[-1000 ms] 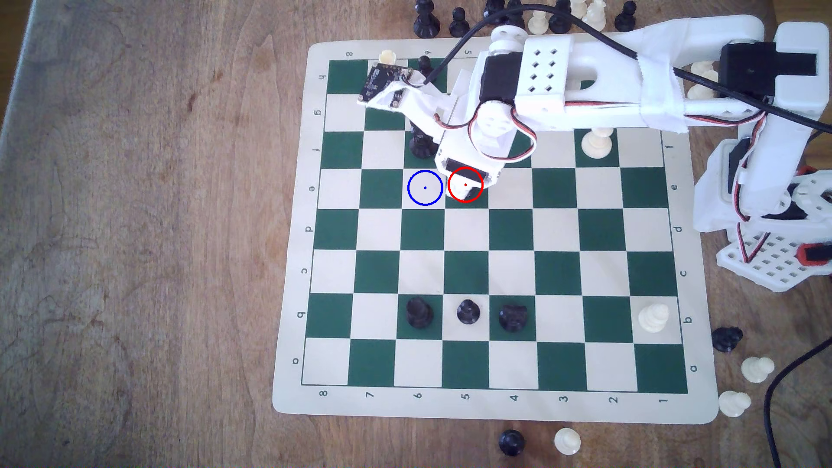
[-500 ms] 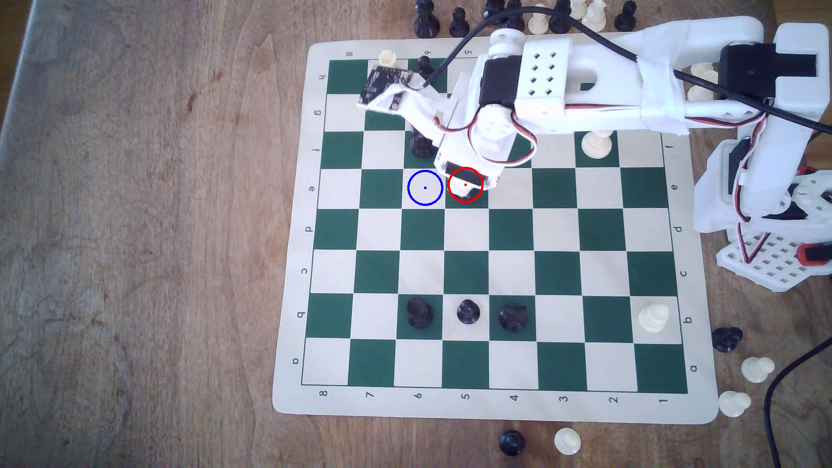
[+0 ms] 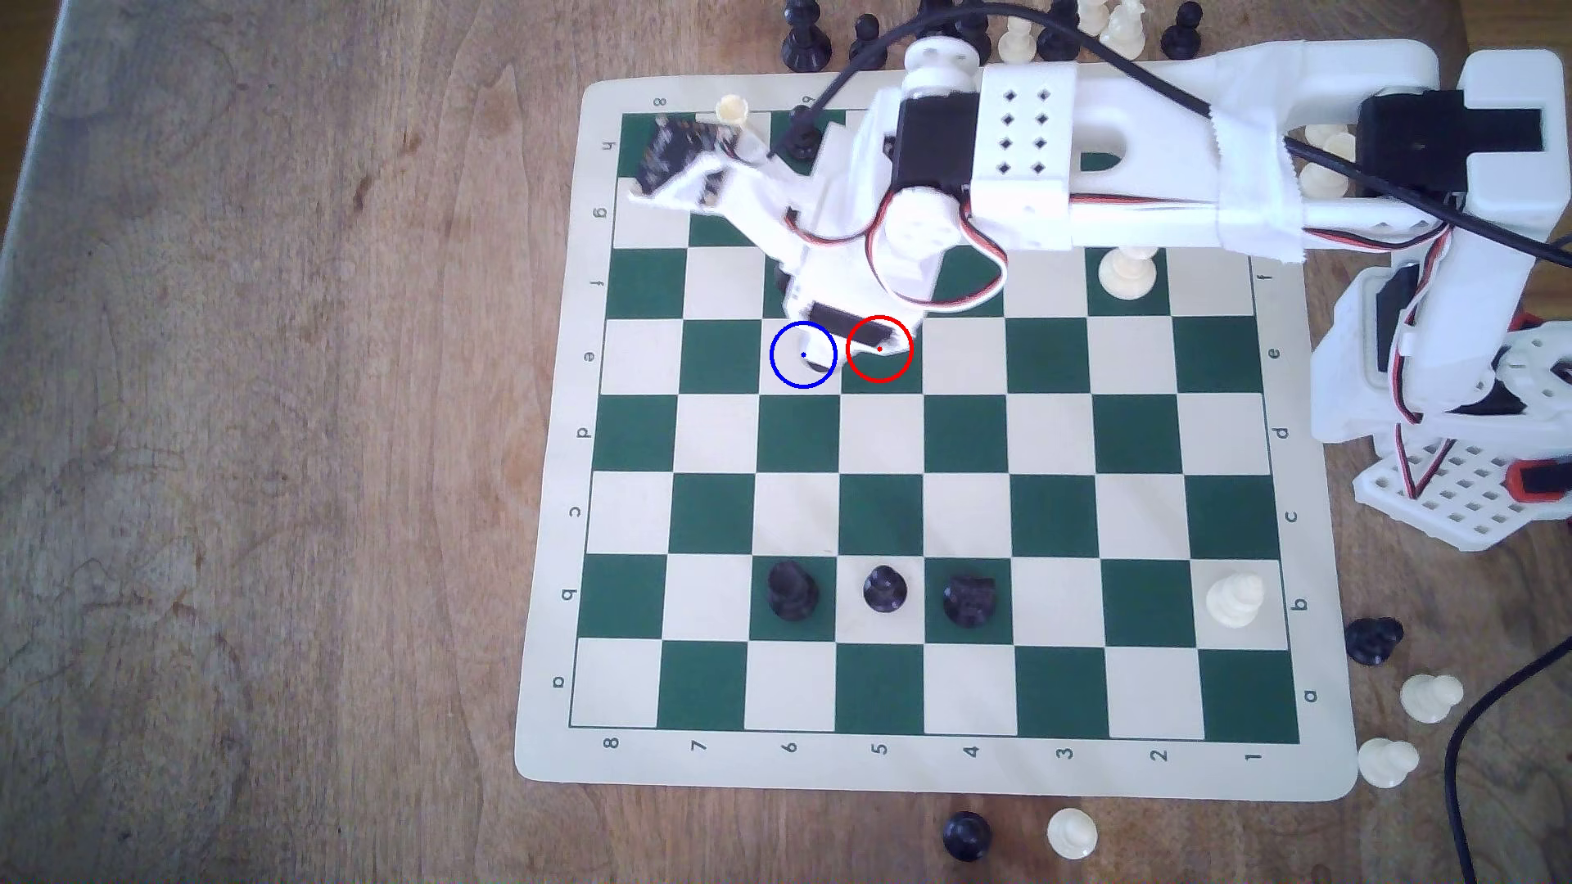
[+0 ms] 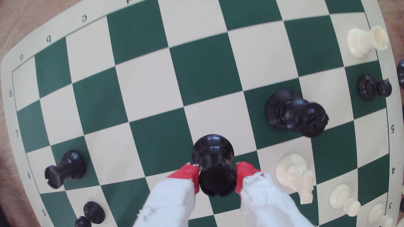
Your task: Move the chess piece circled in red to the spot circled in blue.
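Claw (image 4: 217,177) clamped on black rook (image 4: 215,165), red fingertips (image 4: 187,175) touching either side of its top.

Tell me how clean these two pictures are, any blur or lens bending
Wrist view: strong fisheye, the green and cream chessboard mat's edges and squares curve; the black rook-like piece in the red-tipped end effector is fairly sharp, the tall black piece beside it is smeared. Exterior view: board lines nearly straight, even soft daylight, the white arm's wrist slightly motion-blurred.
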`<act>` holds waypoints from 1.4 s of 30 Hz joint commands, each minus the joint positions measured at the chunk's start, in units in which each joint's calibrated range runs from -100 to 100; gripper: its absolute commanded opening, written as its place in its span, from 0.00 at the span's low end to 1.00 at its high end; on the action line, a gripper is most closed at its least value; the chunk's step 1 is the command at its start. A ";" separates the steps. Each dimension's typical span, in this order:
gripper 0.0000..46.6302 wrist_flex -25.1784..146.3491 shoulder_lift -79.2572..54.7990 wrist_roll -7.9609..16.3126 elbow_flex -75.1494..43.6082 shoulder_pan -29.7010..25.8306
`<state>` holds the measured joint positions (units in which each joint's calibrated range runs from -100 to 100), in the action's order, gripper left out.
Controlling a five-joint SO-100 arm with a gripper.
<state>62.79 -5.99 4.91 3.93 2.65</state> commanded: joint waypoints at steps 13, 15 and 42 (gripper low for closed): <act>0.08 -4.31 -9.03 -0.78 -9.73 1.30; 0.08 -4.31 -9.12 -0.78 -9.82 1.30; 0.48 -15.94 29.59 -2.54 24.08 -3.95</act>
<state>49.64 12.44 2.52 24.72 -1.40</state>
